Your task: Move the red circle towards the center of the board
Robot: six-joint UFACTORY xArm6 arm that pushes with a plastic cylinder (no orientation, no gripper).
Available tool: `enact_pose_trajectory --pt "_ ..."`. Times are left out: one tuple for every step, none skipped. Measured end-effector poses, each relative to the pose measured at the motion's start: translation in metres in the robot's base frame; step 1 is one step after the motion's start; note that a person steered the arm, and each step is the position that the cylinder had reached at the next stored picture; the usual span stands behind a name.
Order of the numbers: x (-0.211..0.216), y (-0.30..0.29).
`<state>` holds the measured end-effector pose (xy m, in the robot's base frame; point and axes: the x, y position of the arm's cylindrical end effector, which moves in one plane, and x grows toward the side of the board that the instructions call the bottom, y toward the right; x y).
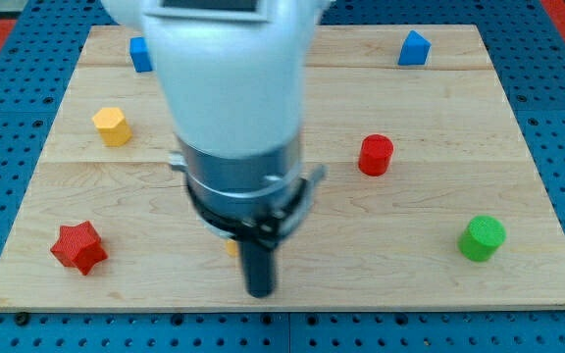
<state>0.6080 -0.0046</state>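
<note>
The red circle (376, 155) is a short red cylinder standing right of the board's middle. My tip (260, 292) is the lower end of the dark rod, near the view's bottom, left of and below the red circle and well apart from it. The arm's white and grey body (233, 108) covers the board's middle. A small yellow-orange block (231, 247) peeks out just left of the rod, mostly hidden by the arm.
A red star (77, 247) lies at the bottom left, a yellow hexagon (112, 126) at the left, a blue block (141, 54) at the top left, a blue block (413, 48) at the top right, a green cylinder (482, 238) at the bottom right. The wooden board (439, 284) lies on a blue pegboard.
</note>
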Motion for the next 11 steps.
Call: enact_pose_trajectory --pt "-0.025 0.049" --pt "-0.073 0.057" --pt "-0.11 0.058" --pt "-0.149 0.089" --pt "-0.173 0.116" --pt "-0.179 0.115" --pt "-0.204 0.116" --pt "-0.207 0.175" --pt "-0.207 0.212" --pt "-0.181 0.211" --pt "-0.166 0.285"
